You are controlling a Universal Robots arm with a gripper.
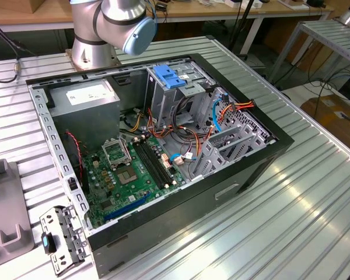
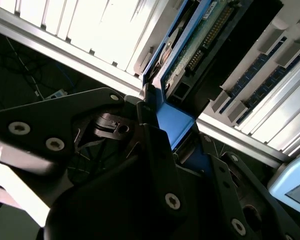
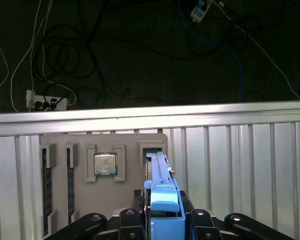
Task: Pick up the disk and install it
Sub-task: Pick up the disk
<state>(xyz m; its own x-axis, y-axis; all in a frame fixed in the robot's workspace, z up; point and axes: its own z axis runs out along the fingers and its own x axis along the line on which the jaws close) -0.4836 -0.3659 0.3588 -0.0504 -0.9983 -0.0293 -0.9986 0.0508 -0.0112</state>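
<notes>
The disk [image 3: 165,200] hangs on edge in my gripper above a grey holder tray [image 3: 127,200], its bright blue carrier and rounded blue end toward the camera. In the second wrist view the disk [image 2: 200,45] shows its green circuit board and dark body, with the blue carrier running along it. My gripper [image 3: 166,222] straddles the blue end, and its black fingers [image 3: 132,220] lie tight against both sides of the carrier. In the second wrist view the gripper [image 2: 172,130] is shut on the blue end.
The grey tray holds a processor chip [image 3: 105,164] and memory sticks [image 3: 45,195]. In the exterior view the open computer case [image 1: 163,146] lies on the ribbed metal table, with a tall grey cage topped by a blue latch plate [image 1: 168,77]. The arm's base [image 1: 99,29] stands behind the case.
</notes>
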